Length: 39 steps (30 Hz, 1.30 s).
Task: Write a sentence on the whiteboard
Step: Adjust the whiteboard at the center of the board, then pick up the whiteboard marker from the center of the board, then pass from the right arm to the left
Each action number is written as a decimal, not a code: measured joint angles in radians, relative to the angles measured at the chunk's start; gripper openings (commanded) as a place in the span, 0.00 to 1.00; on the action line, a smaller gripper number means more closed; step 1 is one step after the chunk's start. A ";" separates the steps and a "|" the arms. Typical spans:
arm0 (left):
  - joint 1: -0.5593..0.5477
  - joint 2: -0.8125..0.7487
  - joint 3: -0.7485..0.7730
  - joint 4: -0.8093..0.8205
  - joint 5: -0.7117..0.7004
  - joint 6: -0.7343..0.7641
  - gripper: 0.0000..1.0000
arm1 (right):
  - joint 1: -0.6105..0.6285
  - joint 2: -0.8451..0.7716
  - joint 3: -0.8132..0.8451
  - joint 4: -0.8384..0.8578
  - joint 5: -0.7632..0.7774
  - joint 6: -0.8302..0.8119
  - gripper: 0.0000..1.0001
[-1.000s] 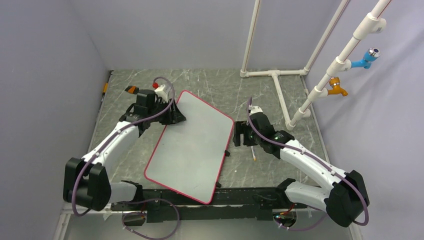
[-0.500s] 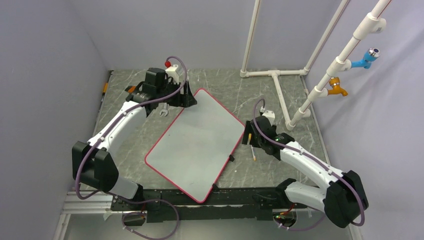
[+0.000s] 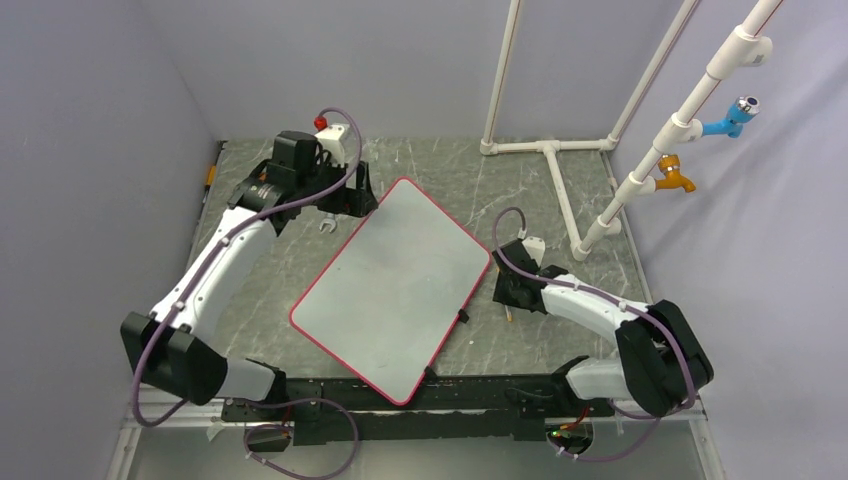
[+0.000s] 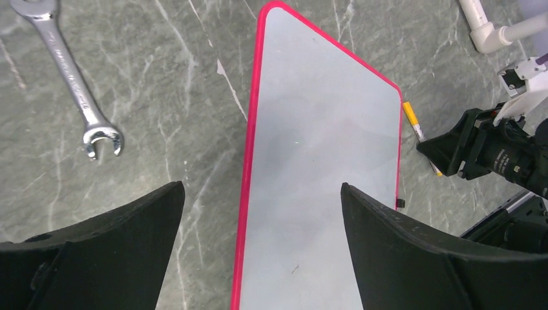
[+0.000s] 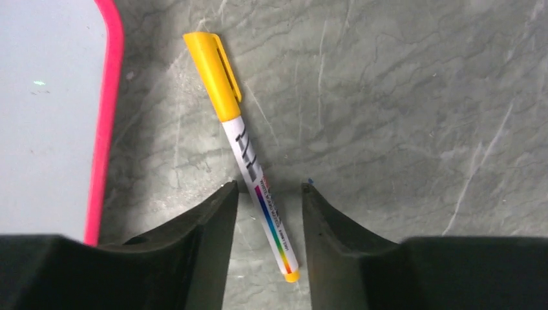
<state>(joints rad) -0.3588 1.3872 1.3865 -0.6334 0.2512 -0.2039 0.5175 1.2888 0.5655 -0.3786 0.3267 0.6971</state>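
Observation:
The whiteboard (image 3: 395,285) lies flat and slanted in the middle of the table, white with a thin red rim, and also shows in the left wrist view (image 4: 323,161). Its face is blank; no sentence shows. My left gripper (image 3: 347,195) is open and empty, held above the board's far corner (image 4: 262,194). A yellow-capped marker (image 5: 249,161) lies on the table just right of the board (image 3: 509,312). My right gripper (image 5: 268,187) is open and low over the table, its fingers on either side of the marker's tail half (image 3: 508,290).
A steel wrench (image 3: 327,226) lies left of the board's far corner (image 4: 71,77). A white PVC pipe frame (image 3: 555,190) stands at the back right, with blue and orange taps (image 3: 675,178) on a slanted pipe. Grey walls close in the sides.
The board has turned clockwise. My left gripper let go of its far corner and drew back. My right gripper has come down over the marker.

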 measured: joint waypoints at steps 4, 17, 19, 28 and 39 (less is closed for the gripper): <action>0.000 -0.067 -0.002 -0.023 -0.020 0.031 0.97 | -0.008 0.017 0.005 0.024 0.002 -0.001 0.07; 0.000 -0.115 -0.088 -0.003 0.030 0.105 0.94 | -0.010 0.003 0.054 -0.063 0.036 -0.002 0.00; 0.000 -0.116 -0.093 0.004 0.047 0.110 0.93 | -0.010 -0.026 0.085 -0.098 0.051 -0.016 0.00; 0.001 -0.144 -0.115 0.050 0.243 0.114 0.85 | -0.006 -0.219 0.234 -0.115 -0.023 -0.209 0.00; 0.001 -0.149 -0.135 0.111 0.513 0.099 0.76 | 0.101 -0.318 0.289 -0.022 -0.336 -0.439 0.00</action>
<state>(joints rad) -0.3576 1.2381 1.2510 -0.5228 0.7639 -0.1051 0.6186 0.9707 0.8547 -0.4007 -0.0097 0.2577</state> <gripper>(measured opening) 0.784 0.033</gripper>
